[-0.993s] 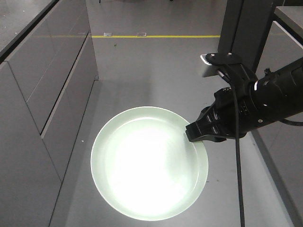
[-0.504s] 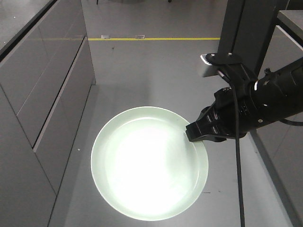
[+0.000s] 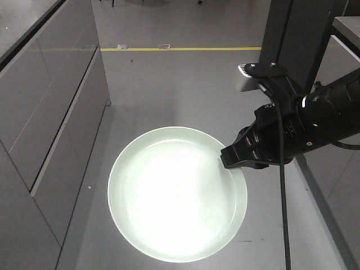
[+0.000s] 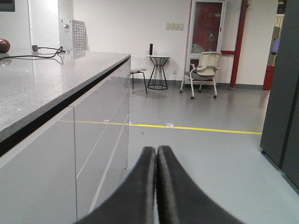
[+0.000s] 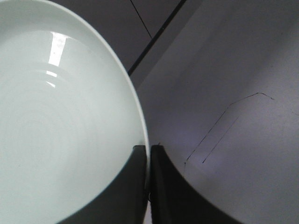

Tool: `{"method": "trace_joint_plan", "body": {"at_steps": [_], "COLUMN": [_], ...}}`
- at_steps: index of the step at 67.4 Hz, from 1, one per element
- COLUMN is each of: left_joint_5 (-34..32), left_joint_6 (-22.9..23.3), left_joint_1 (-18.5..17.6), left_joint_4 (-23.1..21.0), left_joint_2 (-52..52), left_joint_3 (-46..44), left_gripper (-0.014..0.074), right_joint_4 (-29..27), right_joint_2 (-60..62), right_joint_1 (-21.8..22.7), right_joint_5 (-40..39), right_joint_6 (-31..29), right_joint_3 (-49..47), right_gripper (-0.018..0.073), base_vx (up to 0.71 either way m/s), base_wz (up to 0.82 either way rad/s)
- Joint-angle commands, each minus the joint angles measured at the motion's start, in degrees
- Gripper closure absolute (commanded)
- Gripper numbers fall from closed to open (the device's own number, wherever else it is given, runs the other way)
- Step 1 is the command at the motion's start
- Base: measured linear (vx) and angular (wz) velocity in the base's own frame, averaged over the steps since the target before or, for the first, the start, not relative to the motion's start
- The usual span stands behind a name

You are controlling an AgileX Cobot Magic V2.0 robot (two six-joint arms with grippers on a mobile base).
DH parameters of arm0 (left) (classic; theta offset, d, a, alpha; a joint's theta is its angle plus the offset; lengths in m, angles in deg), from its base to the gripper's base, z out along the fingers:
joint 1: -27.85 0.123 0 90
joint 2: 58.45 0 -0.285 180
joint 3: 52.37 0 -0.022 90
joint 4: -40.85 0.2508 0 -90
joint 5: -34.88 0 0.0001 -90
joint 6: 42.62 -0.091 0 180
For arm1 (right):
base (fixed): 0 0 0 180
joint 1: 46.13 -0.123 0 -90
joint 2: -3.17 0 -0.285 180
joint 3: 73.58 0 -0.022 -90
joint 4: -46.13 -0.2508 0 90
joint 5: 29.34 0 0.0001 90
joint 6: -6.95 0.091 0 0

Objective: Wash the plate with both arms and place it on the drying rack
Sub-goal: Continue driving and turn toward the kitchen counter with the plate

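Clamping the rim between its two black fingers [image 5: 177,196], the right end effector [image 3: 232,159] is holding the plate [image 3: 177,202] by its right-hand edge. One finger is lying over the inner face and the other is sitting outside the rim. The pale green plate is hanging face up but tilted in the air above the grey floor [image 3: 169,90], touching nothing else, and its middle is glaring white under the light. Behind the grip, the right arm [image 3: 320,118] is reaching in from the right side of the front view. It is carrying a small grey camera box [image 3: 246,79] on top, and a black cable [image 3: 281,208] is trailing down from it.

The left end effector [image 4: 156,151] is pressing its fingers flat together with nothing between them. It is pointing forward, low beside the drawer fronts [image 4: 93,135].

Above those drawers, the grey stone counter [image 4: 37,88] is running along the left. A yellow line [image 4: 196,127] is crossing the floor ahead. Beyond it, a pale chair [image 4: 204,70] and a small round wire-legged table [image 4: 158,70] are standing near the far wall.
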Motion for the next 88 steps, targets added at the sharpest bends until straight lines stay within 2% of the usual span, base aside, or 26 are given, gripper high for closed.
{"method": "trace_joint_plan", "body": {"at_steps": [1, 88], "left_joint_5": [-4.38, -4.38], "left_joint_6": [0.34, 0.34], "left_joint_1": [0.09, 0.09], "left_joint_4": [-0.16, -0.16], "left_joint_2": [0.87, 0.87], "left_joint_3": [-1.5, -1.5], "left_gripper": [0.0603, 0.0603], "right_joint_4": [-2.04, -2.04], "right_joint_2": [1.96, 1.96], "right_joint_1": [0.16, 0.16], "right_joint_5": [-1.98, -1.98], "right_joint_6": [-0.42, -0.42], "right_joint_3": [-1.51, -1.51], "right_gripper": [0.0561, 0.0561], "base_vx": [0.11, 0.1], "base_wz": [-0.01, 0.0]}}
